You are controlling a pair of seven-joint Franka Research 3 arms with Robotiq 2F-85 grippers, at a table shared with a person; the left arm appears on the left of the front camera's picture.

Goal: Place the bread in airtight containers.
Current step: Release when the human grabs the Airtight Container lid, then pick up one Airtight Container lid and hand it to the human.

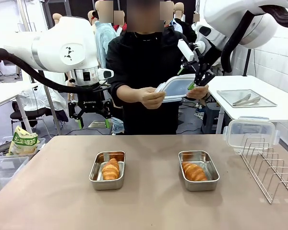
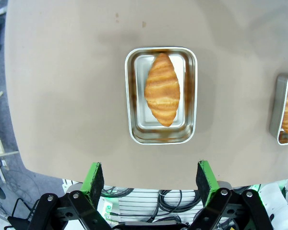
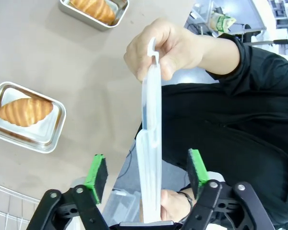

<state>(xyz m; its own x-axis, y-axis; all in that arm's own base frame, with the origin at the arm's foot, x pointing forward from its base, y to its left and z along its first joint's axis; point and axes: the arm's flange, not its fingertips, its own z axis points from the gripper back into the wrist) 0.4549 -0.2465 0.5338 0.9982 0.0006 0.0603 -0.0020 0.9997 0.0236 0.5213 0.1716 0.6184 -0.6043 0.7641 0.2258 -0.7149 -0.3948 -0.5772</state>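
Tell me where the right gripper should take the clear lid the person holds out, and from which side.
Pinch the clear lid across its two flat faces, on the bare stretch between the person's hands. It stands edge-on between the pads of the open right gripper, so come straight along the fingers, probably without turning the wrist.

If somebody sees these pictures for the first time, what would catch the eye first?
Two golden-brown ridged croissants lie one each in a small rectangular stainless-steel pan near the middle of the tan table. Beyond the far edge, the person's hands hold a clear plastic snap lid between the open fingers of the right gripper. The left gripper hangs open at the far left.
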